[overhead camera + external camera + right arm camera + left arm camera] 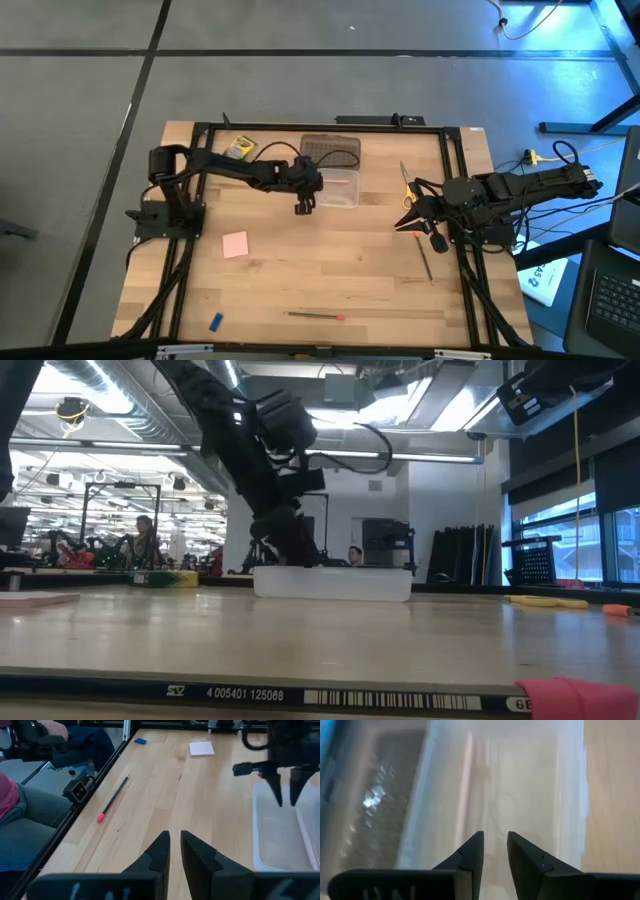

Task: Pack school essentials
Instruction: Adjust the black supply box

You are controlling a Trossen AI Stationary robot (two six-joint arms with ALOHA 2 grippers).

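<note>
My left gripper [303, 206] hangs over the near left corner of the clear case [340, 188], fingers slightly parted with nothing between them [495, 851]. A thin pinkish pencil [465, 785] lies inside the case. The yellow-handled scissors [406, 190] lie flat on the table right of the case. My right gripper [410, 222] hovers just beside them, its fingers a little apart [175, 851] and empty. The crayon box [238, 148], pink notepad [235, 244], blue eraser [215, 321] and a red-tipped pencil [315, 315] all lie flat on the table.
The case's grey studded lid [330, 150] lies behind the case. Another pencil [425, 258] lies near the right rail. A black frame [200, 128] borders the table. A seated person [20, 820] is beyond the table's near edge. Bare wood spans the middle [330, 260].
</note>
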